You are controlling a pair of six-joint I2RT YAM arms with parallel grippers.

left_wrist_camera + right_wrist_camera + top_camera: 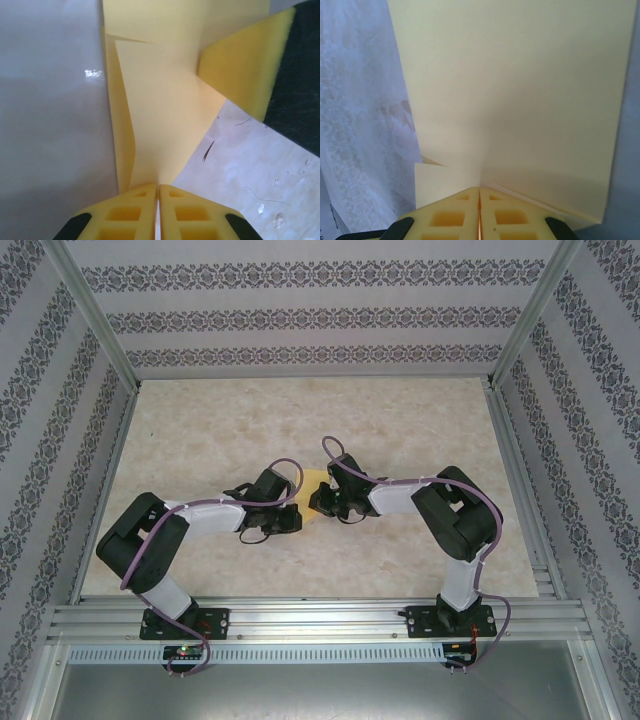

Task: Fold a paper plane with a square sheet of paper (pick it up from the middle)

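The yellow sheet of paper (312, 492) shows as a small patch between the two wrists near the table's middle. My left gripper (158, 186) is shut on its lower edge; folded layers (160, 100) rise from the pinch. The right gripper's yellow finger (250, 65) shows at the upper right of the left wrist view, beside the paper. My right gripper (479, 188) is also shut on the paper (520, 85), which spreads wide and pale above its fingertips, with a folded flap (445, 182) at lower left. The paper's overall shape is hidden by both grippers.
The beige tabletop (300, 420) lies inside patterned walls (300, 315) with metal posts. An aluminium rail (320, 625) carrying both arm bases runs along the near edge. The two forearms meet close together at mid-table.
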